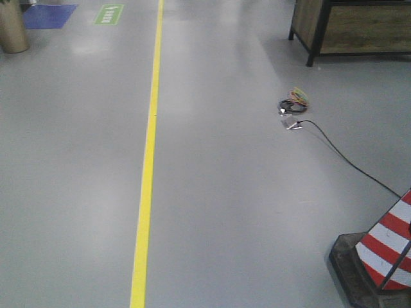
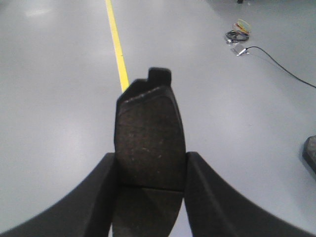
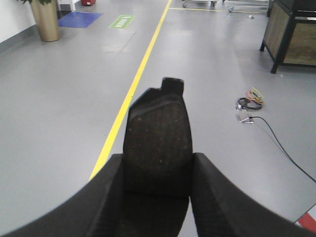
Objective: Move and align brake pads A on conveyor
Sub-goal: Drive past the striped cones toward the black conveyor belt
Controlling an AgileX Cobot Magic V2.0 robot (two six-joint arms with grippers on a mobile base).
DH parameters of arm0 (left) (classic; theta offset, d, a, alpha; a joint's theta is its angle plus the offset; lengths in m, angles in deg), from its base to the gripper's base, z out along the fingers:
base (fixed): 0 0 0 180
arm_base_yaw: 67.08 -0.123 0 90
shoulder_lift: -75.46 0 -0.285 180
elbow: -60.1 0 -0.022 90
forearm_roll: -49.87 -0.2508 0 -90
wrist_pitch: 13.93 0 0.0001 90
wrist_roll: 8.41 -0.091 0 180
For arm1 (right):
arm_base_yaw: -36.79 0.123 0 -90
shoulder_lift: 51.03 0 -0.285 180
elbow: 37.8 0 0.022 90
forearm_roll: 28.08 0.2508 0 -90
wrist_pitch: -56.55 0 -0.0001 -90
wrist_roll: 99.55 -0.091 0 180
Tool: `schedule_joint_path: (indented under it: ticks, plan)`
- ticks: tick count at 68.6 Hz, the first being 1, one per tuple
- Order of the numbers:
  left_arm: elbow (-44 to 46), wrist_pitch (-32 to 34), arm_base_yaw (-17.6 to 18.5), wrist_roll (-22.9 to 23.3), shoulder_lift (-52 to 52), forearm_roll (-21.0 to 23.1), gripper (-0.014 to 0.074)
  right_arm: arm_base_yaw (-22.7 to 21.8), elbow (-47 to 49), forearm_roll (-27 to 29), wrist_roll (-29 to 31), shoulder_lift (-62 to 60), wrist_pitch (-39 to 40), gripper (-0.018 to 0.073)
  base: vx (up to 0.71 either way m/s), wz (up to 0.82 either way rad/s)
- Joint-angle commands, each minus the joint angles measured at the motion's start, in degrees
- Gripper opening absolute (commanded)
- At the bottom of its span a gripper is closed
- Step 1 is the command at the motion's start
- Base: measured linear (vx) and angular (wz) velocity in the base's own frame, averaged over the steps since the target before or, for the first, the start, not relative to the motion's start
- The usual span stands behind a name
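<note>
left gripper [image 2: 150, 160] clamped on rough, dark, curved brake pad [image 2: 148, 128] | right gripper [image 3: 157, 163] clamped on second brake pad [image 3: 158, 133], same grainy surface

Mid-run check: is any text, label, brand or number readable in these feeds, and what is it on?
Green floor sign: white lettering, too blurred to read.
Left-held brake pad: no markings visible.
Right-held brake pad: no markings visible.
Nothing else bears text.
</note>
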Motion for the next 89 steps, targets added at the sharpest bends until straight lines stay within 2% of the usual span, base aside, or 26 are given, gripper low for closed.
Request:
schedule_joint_path:
  ticks: [1, 22, 89]
  plan:
    - [2.0, 5.2, 0.4, 0.3, 0.2, 0.6, -0.0006, -0.3, 1.9, -0.3, 0.2, 0.3, 5.6, -0.0007, 0.40, -0.24]
    - [2.0, 5.2, 0.4, 0.3, 0.2, 0.6, -0.0006, -0.3, 1.9, -0.3, 0.2, 0.3, 5.6, -0.0007, 0.33, -0.53]
    - [2.0, 5.2, 0.4, 0.3, 0.2, 0.6, -0.0006, -0.3, 1.9, -0.3, 0.2, 0.3, 5.7, -0.0007, 0.22, -0.92]
